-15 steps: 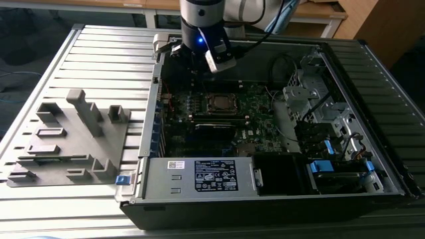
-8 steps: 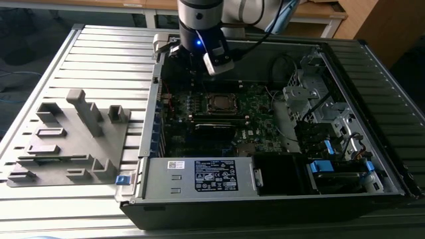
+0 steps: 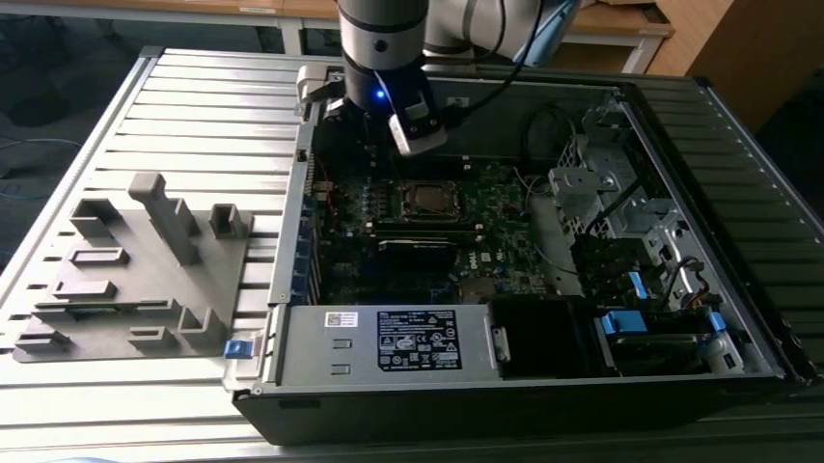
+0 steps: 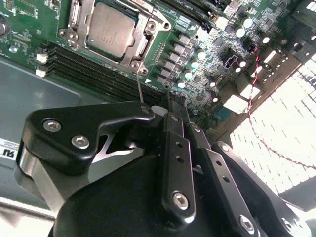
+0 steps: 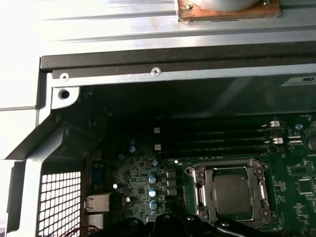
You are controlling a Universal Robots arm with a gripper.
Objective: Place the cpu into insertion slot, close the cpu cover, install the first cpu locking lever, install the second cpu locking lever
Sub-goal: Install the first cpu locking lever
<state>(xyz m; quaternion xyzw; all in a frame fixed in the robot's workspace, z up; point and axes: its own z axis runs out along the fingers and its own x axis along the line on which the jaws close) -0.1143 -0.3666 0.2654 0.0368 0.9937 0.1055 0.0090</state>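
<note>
The cpu (image 3: 429,200) lies flat in its socket on the green motherboard, its dull silver top showing in both wrist views (image 4: 111,29) (image 5: 232,187). The cpu cover (image 4: 144,39) (image 5: 203,190) lies down around it as a shiny metal frame. One thin locking lever (image 4: 139,84) stands up from a socket corner, and its tip reaches the fingertips. My gripper (image 4: 150,111) (image 3: 384,154) hangs just behind the socket near the case's back wall, its black fingers (image 4: 74,133) brought together. Whether they pinch the lever or only touch it I cannot tell.
The open computer case lies on a slatted metal table. A power supply box (image 3: 419,340) with a white label fills the near side, and drive bays and cables (image 3: 618,212) crowd the exterior view's right. A grey parts fixture (image 3: 142,270) sits outside the case on the left. Memory slots (image 4: 89,74) run beside the socket.
</note>
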